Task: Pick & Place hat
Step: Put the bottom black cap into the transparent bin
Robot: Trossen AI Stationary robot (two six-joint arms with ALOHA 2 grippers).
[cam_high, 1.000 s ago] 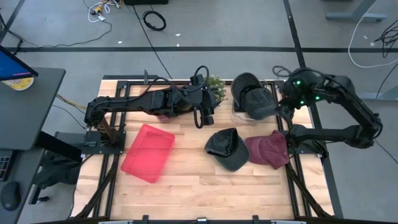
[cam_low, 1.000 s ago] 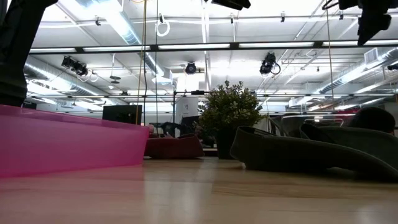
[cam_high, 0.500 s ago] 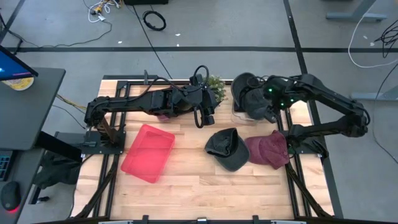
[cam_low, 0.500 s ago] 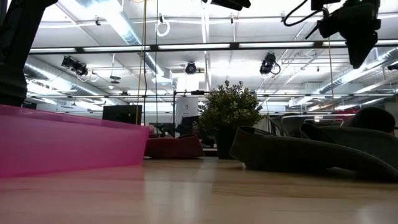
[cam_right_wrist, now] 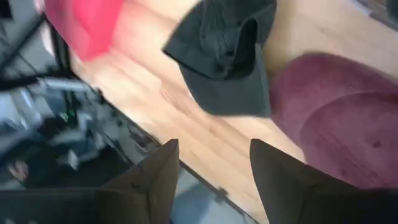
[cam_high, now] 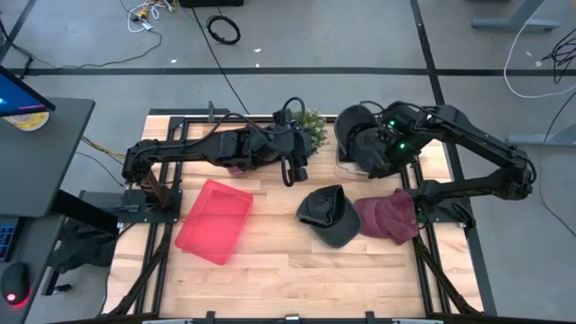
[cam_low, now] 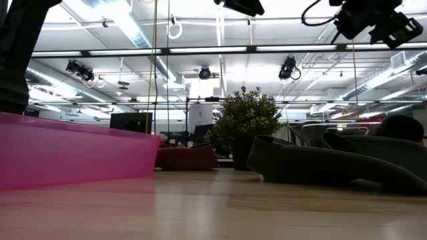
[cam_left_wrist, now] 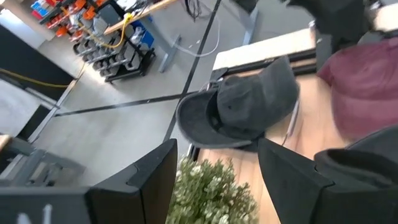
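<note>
Where right gripper (cam_high: pixel 382 162) hovers, dark hat (cam_high: pixel 360 135) half hidden

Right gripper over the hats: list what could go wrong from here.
1. The right gripper hangs open above the gray cap at the table's back edge; a push there could slide it off.
2. The dark green cap and the maroon hat touch, so picking one may drag the other.
3. The left gripper waits open beside the small plant, which a swing could tip.
</note>
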